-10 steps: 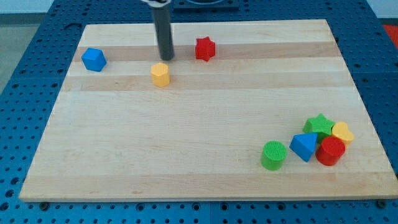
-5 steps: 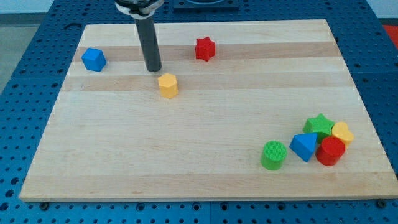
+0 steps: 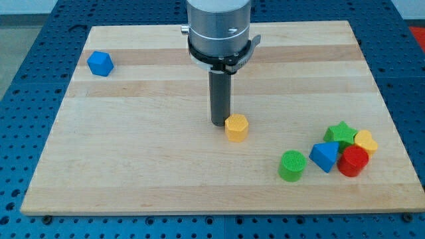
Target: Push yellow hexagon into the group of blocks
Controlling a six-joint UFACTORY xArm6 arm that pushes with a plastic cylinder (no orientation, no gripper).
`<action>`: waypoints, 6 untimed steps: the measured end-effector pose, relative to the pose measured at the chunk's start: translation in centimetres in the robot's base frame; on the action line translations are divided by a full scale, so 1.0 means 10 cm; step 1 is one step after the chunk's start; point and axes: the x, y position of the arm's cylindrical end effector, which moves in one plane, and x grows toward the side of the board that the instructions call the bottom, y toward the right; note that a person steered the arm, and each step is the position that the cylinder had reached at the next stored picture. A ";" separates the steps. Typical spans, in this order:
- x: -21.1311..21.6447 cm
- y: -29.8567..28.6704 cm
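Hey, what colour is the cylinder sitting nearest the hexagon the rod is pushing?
Green, clearest in the camera view, toward the view's lower right of the yellow hexagon.

I see a blue block (image 3: 100, 64) sitting alone near the upper left of the frame, on the pale wooden board (image 3: 133, 166). The board lies on a blue perforated table (image 3: 26, 79), whose surface shows along the left, right and bottom edges of the frame.

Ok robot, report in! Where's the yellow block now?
My tip at yellow hexagon's upper-left edge. Group at view's lower right. Green cylinder nearest, path otherwise open.
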 end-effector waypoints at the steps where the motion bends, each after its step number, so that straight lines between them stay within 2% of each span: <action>1: -0.01 0.00; 3: 0.47 0.55; 4: 0.47 0.59; 5: 0.52 0.38; 6: 0.72 0.31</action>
